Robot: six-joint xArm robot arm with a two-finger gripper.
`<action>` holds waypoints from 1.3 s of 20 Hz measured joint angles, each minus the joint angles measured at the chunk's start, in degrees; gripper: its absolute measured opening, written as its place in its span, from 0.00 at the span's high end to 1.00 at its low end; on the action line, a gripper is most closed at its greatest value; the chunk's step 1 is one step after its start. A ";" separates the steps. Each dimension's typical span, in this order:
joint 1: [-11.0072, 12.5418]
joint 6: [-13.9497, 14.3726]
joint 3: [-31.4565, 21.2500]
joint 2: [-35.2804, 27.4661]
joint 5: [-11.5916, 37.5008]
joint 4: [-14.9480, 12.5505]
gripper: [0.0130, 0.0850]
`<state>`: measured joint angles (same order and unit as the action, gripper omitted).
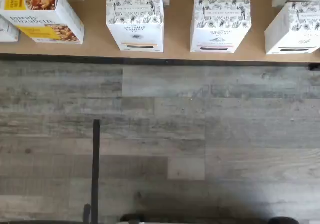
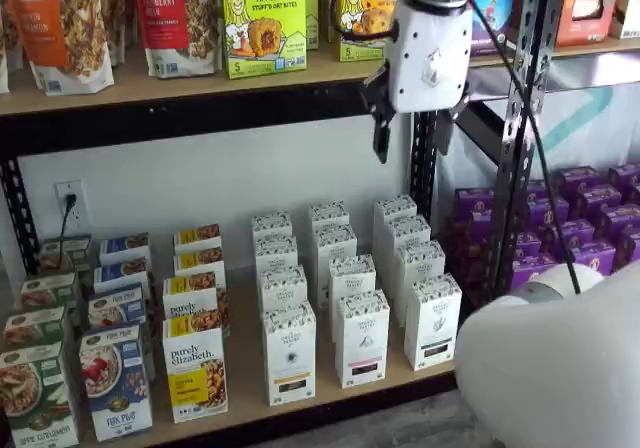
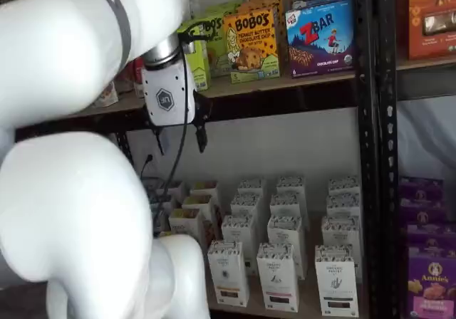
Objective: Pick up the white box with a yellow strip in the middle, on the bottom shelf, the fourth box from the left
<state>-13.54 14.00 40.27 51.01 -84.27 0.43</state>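
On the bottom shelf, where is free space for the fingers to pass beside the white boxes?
In the wrist view, bare board shows between the front white box and its right neighbour. A narrower gap separates it from the purely elizabeth box. Behind, rows stand crowded.

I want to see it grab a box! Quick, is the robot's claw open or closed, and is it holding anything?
Gripper: hangs above the bottom shelf with no box in it; open or shut cannot be told.

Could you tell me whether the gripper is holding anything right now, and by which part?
Nothing is held: the gripper hangs empty, well above the white box.
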 joint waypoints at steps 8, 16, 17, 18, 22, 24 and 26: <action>-2.98 2.81 -4.38 -4.01 9.98 0.58 0.00; -2.94 2.31 -8.37 -10.05 18.79 1.57 0.00; -2.98 2.33 -8.69 -10.95 19.80 1.51 0.00; -2.97 2.17 -9.05 -12.10 21.00 1.79 0.00; -2.85 0.69 -10.35 -16.40 25.71 4.20 0.00; -3.07 0.17 -11.18 -19.18 29.06 5.10 0.00; -3.37 0.37 -11.79 -22.07 32.28 4.82 0.00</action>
<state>-16.91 14.37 28.48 28.94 -51.99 5.25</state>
